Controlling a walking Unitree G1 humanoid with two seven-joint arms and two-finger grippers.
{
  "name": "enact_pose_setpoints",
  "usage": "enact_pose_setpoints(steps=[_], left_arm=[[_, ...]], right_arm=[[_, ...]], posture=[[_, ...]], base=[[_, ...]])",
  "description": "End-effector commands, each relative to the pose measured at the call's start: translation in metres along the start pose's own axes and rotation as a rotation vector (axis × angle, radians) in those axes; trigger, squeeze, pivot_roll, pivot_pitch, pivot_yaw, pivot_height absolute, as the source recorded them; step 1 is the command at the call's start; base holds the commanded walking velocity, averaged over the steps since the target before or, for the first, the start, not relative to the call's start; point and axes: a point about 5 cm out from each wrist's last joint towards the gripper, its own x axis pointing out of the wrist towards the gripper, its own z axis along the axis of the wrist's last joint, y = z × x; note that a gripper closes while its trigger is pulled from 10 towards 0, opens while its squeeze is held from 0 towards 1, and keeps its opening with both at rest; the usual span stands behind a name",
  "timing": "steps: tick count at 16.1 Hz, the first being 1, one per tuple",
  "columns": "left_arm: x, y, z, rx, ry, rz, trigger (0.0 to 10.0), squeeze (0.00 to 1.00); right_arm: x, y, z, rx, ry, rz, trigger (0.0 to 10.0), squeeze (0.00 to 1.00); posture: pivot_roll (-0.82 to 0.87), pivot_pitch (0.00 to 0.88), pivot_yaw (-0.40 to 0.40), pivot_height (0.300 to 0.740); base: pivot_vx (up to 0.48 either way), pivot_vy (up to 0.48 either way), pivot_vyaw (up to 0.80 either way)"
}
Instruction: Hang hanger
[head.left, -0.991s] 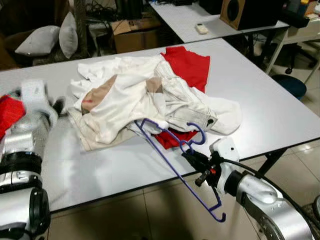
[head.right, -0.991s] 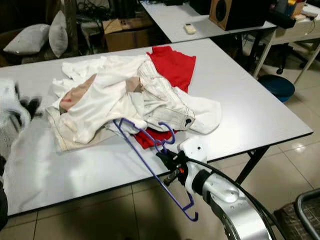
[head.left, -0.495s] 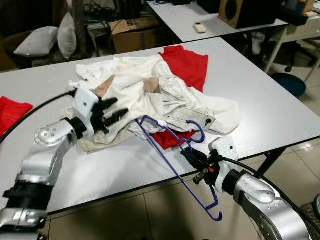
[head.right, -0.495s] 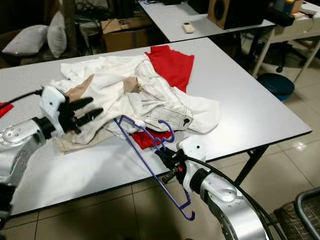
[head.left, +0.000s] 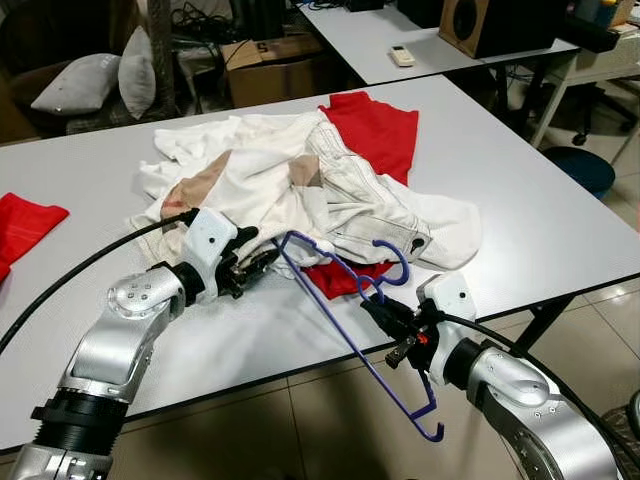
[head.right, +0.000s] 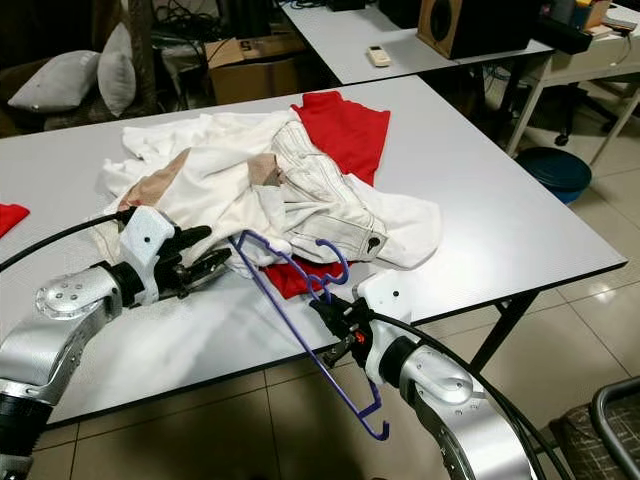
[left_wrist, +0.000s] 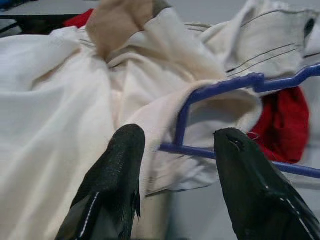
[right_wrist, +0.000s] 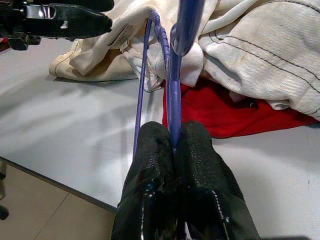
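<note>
A purple plastic hanger (head.left: 345, 310) slants from the front table edge up into a heap of white clothes (head.left: 290, 190), one end tucked under a cream garment. My right gripper (head.left: 378, 313) is shut on the hanger's neck just below its hook (head.left: 395, 265); the right wrist view shows both fingers (right_wrist: 160, 165) pinching the purple stem. My left gripper (head.left: 258, 262) is open at the hanger's far corner, against the cream cloth. In the left wrist view its fingers (left_wrist: 120, 165) stand on either side of the purple corner (left_wrist: 182, 117) and the cloth edge.
The grey table (head.left: 540, 210) also carries a red garment (head.left: 375, 125) under the heap and another red cloth (head.left: 25, 225) at the far left. A second table with a speaker (head.left: 490, 20), pillows (head.left: 90, 80) and a cardboard box (head.left: 270, 70) stand behind. Tiled floor lies below.
My left arm has swung in from the left edge across the table, and its gripper now sits at the hanger's far corner. The right gripper and hanger have barely moved.
</note>
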Motion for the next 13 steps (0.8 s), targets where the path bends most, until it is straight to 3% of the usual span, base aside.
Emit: enact_pose_setpoints(steps=[1, 8, 9, 10, 11, 12, 13], left_arm=[[0.004, -0.003, -0.002, -0.010, 0.008, 0.038, 10.0, 0.00], [0.019, -0.009, -0.005, 0.059, 0.058, 0.095, 10.0, 0.00], [0.021, -0.009, -0.005, 0.063, 0.062, 0.105, 9.2, 0.00], [0.023, -0.009, -0.004, 0.073, 0.069, 0.110, 4.6, 0.00], [0.023, -0.009, -0.004, 0.073, 0.069, 0.110, 4.6, 0.00], [0.026, -0.006, -0.003, 0.081, 0.073, 0.119, 0.4, 0.00], [0.027, -0.004, -0.002, 0.083, 0.073, 0.126, 0.0, 0.00]], right_arm=[[0.002, -0.003, -0.004, -0.012, 0.032, -0.016, 10.0, 0.00], [0.002, 0.000, -0.004, -0.027, 0.035, 0.007, 10.0, 0.00], [0.002, 0.001, -0.004, -0.029, 0.037, 0.013, 10.0, 0.00], [0.002, 0.001, -0.004, -0.032, 0.039, 0.019, 10.0, 0.00], [0.002, 0.001, -0.004, -0.032, 0.039, 0.019, 10.0, 0.00], [0.003, 0.001, -0.003, -0.036, 0.036, 0.021, 10.0, 0.00], [0.004, 0.001, -0.002, -0.038, 0.034, 0.022, 10.0, 0.00]], posture=[[0.08, 0.000, 0.092, 0.740], [0.07, 0.000, 0.081, 0.740], [0.07, 0.000, 0.081, 0.740], [0.07, 0.000, 0.082, 0.740], [0.07, 0.000, 0.082, 0.740], [0.07, 0.000, 0.093, 0.740], [0.07, 0.000, 0.094, 0.740]], base=[[0.000, 0.000, 0.00], [0.000, 0.000, 0.00], [0.000, 0.000, 0.00], [0.000, 0.000, 0.00], [0.000, 0.000, 0.00], [0.000, 0.000, 0.00], [0.000, 0.000, 0.00]])
